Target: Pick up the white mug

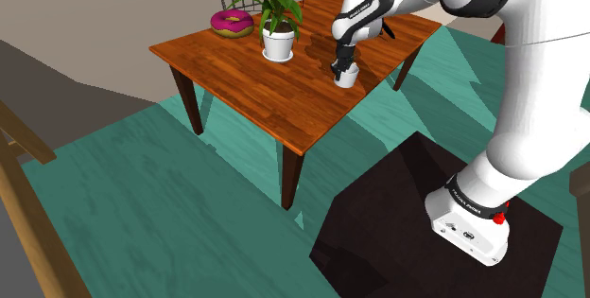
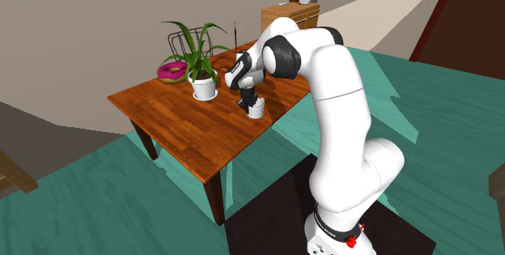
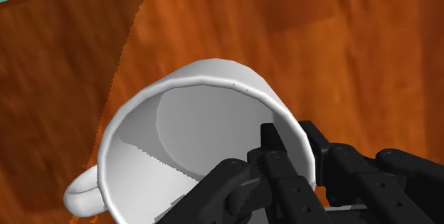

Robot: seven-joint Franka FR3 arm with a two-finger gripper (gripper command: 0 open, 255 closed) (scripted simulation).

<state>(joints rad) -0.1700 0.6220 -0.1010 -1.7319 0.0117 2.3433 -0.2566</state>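
both jaws pinch the white mug (image 3: 199, 116) rim.

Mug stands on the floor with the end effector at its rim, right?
Not quite. The mug stands on the table, not the floor, as the shoulder view shows. The end effector is at its rim.

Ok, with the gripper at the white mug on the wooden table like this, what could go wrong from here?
1. The all-black two-finger gripper pinches the white handled mug by one side of its rim only, one finger inside and one outside. When lifted, the mug may swing or slip out.
2. The mug stands fairly near an edge of the brown wooden table, so if dropped it could roll off onto the teal floor.
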